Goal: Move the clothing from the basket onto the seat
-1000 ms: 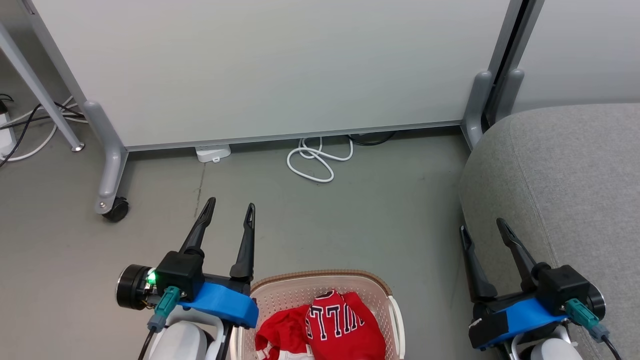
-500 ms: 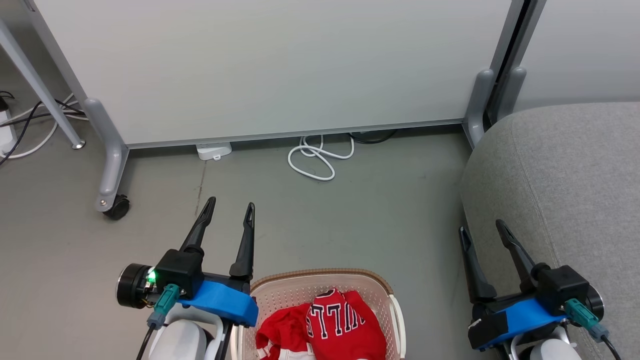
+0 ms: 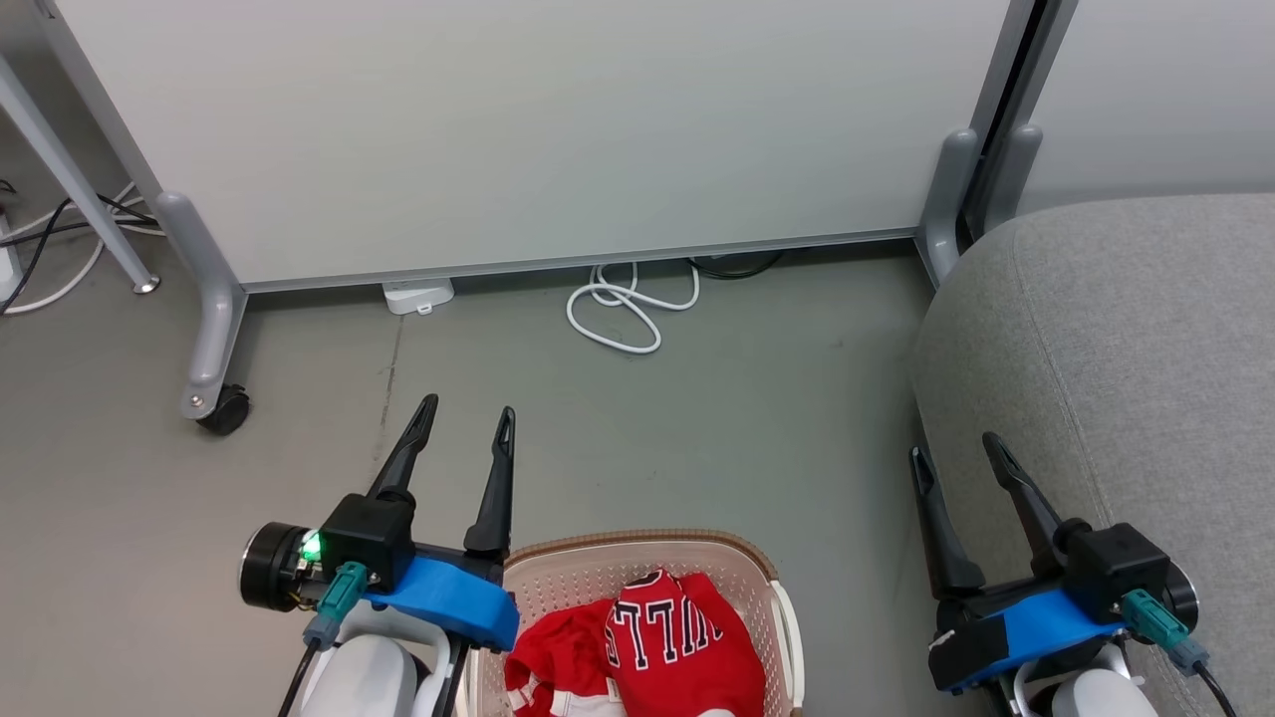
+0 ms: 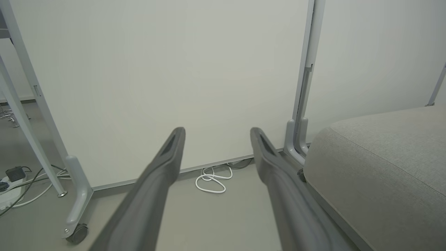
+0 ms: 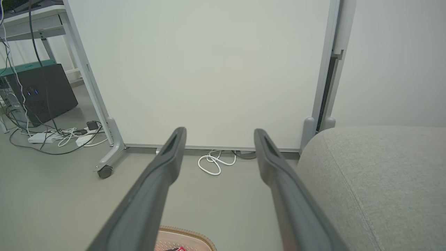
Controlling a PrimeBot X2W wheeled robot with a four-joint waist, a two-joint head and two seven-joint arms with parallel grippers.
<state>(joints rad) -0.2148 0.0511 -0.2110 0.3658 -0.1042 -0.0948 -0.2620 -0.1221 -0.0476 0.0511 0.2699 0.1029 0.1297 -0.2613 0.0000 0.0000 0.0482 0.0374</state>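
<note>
Red clothing with black-and-white lettering lies crumpled in the cream perforated basket at the bottom centre of the head view; the basket's brown rim also peeks in at the bottom of the right wrist view. The grey seat fills the right side, and appears too in the wrist views. My left gripper hovers open just left of the basket, empty. My right gripper is open and empty at the seat's left edge. Both point toward the wall.
A white partition panel on grey castor feet stands ahead. A coiled white cable and a white adapter lie at its base. Table legs, cables and a dark box sit at the left.
The head view has shifted slightly, so the floor things sit a little higher and further left. Both grippers stay open and hold the same pose.
</note>
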